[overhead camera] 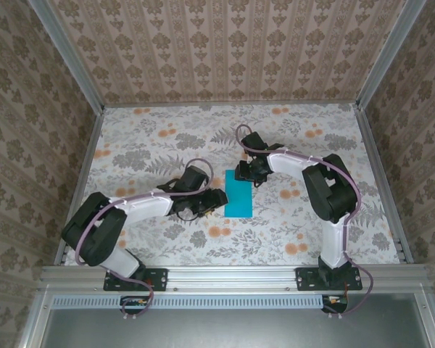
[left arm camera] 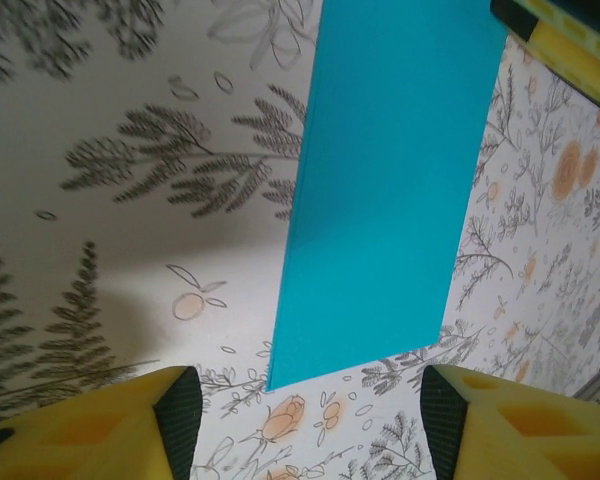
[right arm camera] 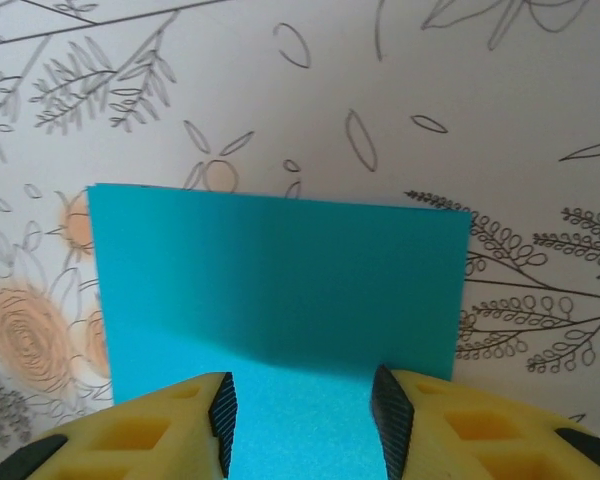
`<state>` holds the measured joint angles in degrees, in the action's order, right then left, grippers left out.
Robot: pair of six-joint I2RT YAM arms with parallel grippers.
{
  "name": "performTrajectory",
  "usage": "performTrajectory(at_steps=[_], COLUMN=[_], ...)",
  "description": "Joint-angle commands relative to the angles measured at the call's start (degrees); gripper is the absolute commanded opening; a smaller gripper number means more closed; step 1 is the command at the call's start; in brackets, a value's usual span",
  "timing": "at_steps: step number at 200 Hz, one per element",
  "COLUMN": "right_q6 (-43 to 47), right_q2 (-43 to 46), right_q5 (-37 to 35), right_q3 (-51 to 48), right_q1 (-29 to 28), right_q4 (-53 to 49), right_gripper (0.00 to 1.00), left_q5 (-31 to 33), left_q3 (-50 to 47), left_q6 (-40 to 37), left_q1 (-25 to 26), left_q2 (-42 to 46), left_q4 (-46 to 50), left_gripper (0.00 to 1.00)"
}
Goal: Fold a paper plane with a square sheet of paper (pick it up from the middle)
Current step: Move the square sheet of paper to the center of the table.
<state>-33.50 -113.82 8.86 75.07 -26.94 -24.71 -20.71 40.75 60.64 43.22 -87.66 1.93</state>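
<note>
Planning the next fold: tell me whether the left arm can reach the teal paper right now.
Probably yes: the open left gripper sits just short of the teal paper, nothing between; the right gripper is at its far end.

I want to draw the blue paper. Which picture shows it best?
The top external view: most of the paper shows, though small. Left wrist shows it big, far end cut off. Right wrist shows it close, near edge out of frame.

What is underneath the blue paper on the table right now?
The blue paper lies flat on the flowered table, whose print runs up to its edges. The patch directly beneath is covered, so nothing there can be checked. The right claw sits above one end.
</note>
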Motion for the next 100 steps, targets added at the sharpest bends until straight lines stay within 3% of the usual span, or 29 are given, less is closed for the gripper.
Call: performTrajectory(at_steps=[1, 100], right_q6=[1.06, -0.89], right_q2=[-2.14, -4.25], right_q5=[0.70, 1.33], right_q3=[1.31, -5.04], right_q1=[0.56, 3.30], right_q4=[-2.70, -0.80], right_gripper=[0.44, 0.39], left_q5=[-1.15, -0.74], left_q3=[1.83, 4.45], left_q6=[3.35, 5.72], left_q1=[1.19, 3.01], left_q2=[-1.60, -6.15], left_q4=[-1.47, 0.16], left_gripper=[0.59, 0.50])
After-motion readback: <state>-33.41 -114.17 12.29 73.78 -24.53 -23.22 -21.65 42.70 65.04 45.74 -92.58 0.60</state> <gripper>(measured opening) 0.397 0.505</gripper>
